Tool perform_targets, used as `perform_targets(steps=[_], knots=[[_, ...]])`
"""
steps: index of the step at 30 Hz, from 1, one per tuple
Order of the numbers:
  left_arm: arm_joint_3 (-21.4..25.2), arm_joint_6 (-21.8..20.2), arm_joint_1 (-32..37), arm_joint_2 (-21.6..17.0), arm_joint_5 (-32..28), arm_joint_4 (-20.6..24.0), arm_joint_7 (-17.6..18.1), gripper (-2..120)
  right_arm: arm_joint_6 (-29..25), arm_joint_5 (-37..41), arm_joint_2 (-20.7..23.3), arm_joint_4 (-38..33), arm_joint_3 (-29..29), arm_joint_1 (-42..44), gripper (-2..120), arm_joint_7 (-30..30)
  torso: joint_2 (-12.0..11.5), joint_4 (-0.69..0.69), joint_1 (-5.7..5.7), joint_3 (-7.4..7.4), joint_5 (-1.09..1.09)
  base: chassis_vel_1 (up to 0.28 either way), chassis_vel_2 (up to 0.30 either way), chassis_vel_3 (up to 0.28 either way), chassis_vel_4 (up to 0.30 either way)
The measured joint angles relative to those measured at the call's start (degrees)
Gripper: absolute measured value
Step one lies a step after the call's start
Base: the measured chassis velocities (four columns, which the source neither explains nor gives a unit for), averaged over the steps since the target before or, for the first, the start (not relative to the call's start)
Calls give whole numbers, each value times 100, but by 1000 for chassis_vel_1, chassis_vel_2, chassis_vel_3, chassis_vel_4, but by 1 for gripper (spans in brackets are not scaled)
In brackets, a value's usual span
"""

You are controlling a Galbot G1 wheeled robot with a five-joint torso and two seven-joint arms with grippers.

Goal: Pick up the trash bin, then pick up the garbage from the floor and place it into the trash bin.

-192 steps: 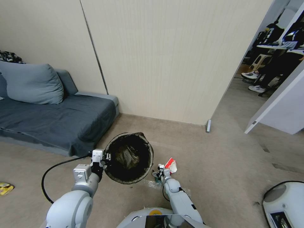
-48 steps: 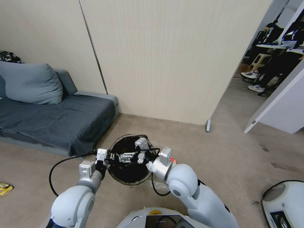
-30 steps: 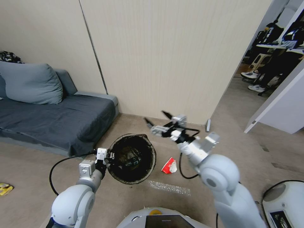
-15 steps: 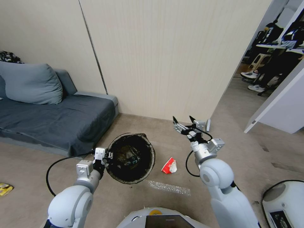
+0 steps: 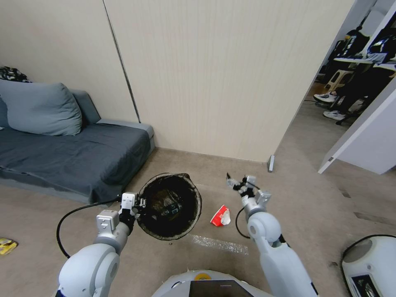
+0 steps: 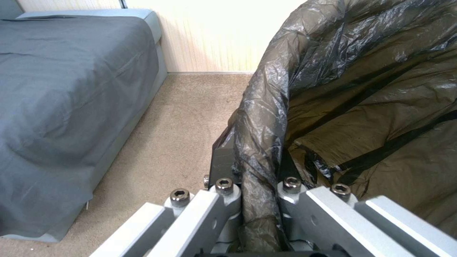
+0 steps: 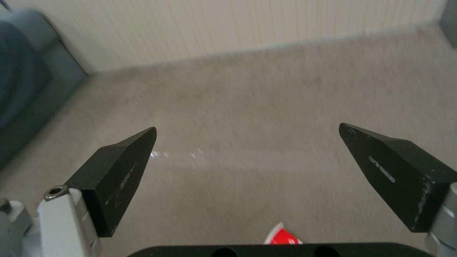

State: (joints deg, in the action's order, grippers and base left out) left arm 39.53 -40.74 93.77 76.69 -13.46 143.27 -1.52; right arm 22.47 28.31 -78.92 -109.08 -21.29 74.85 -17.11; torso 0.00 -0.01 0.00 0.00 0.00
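Note:
The trash bin (image 5: pixel 169 206), lined with a dark bag, hangs tilted above the floor with its mouth toward me. My left gripper (image 5: pixel 138 203) is shut on its rim; the left wrist view shows the fingers (image 6: pixel 224 187) pinching the bag-covered rim (image 6: pixel 264 117). A small dark piece of garbage (image 5: pixel 171 210) lies inside. A red-and-white wrapper (image 5: pixel 220 216) lies on the carpet just right of the bin. My right gripper (image 5: pixel 237 178) hovers open and empty a little beyond the wrapper. Between its spread fingers (image 7: pixel 119 171) is bare carpet, with the wrapper's red edge (image 7: pixel 283 237) just below.
A grey sofa (image 5: pixel 70 156) stands at the left, close behind the bin. The beige wall (image 5: pixel 214 82) runs across the back, with an open doorway (image 5: pixel 330 123) at the right. A clear plastic strip (image 5: pixel 218 244) lies near my base, and a yellow wrapper (image 5: pixel 6 244) far left.
My right gripper left the floor, reached over the bin, dropped a small item in it, swung out to the right and came to hover well above the floor beyond the wrapper. The bin stayed held.

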Motion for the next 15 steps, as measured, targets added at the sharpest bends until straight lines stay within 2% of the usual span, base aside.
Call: perform_targets(steps=[15], knots=[[-25, 2, -12, 21, -4, 0, -2, 1, -132, -109, -200, 1264, 79, -87, 100, -149, 0, 1, 0, 0, 0, 0, 0, 0, 0]])
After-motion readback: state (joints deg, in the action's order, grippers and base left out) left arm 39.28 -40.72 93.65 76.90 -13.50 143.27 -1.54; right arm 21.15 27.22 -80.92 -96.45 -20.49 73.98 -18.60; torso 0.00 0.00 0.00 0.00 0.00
